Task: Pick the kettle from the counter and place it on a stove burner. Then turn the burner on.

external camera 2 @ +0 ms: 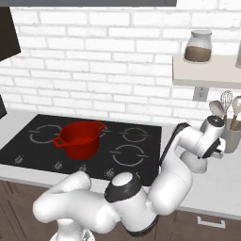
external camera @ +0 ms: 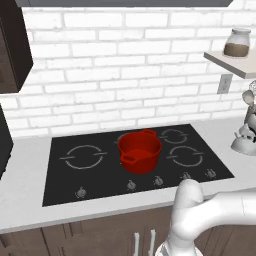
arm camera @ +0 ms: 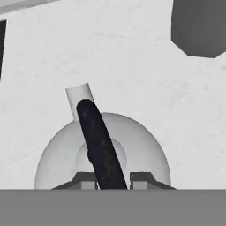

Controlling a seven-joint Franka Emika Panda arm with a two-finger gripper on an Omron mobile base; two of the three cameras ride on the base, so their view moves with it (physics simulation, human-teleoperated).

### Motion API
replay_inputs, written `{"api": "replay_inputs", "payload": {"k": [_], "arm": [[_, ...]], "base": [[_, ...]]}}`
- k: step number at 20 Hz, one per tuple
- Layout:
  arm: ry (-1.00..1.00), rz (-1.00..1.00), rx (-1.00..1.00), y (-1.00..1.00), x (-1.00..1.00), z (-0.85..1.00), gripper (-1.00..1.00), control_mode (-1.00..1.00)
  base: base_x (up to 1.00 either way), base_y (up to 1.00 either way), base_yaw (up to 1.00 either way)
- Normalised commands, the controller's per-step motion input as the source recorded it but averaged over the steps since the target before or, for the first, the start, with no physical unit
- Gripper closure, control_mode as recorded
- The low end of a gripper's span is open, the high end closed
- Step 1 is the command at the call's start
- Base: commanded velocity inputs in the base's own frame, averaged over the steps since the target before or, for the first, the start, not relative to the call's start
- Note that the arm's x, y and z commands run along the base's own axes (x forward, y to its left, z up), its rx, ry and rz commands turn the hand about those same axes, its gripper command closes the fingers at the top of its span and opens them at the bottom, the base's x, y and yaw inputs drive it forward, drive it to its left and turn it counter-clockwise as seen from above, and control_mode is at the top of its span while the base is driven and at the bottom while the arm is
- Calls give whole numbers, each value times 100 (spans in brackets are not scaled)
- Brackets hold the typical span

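Kettle: sits on the counter right of the stove, handle up for a top grab.
Tool: fingers narrowed around the dark handle, apparently gripping it.
Pot: occupies the stove's middle, so the big left burner suits.

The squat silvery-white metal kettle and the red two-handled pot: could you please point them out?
Squat silvery-white metal kettle (arm camera: 141, 145): hand view, rounded body.
Red two-handled pot (external camera: 141, 155): left base view, front wall.

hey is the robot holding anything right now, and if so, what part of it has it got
Yes, it looks so: the gripper is closed around the kettle's dark arched top handle, near one end. The kettle sits on the counter.
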Motion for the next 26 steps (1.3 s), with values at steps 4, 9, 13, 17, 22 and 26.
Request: {"api": "replay_inputs", "payload": {"k": [4,9,13,17,22,26], "arm": [[-8,2,-6,50,-20,-63,100,-100],[-20,1,-3,49,-32,-11,100,-100],[-28,0,0,19,-49,15,100,-100],[-21,2,-1,23,-50,32,100,-100],[-7,7,-7,43,-34,49,100,-100],[-1,8,-10,49,-21,68,100,-100]], "base": [[0,0,0],[0,0,0],[0,0,0],[0,0,0],[0,0,0],[0,0,0]]}}
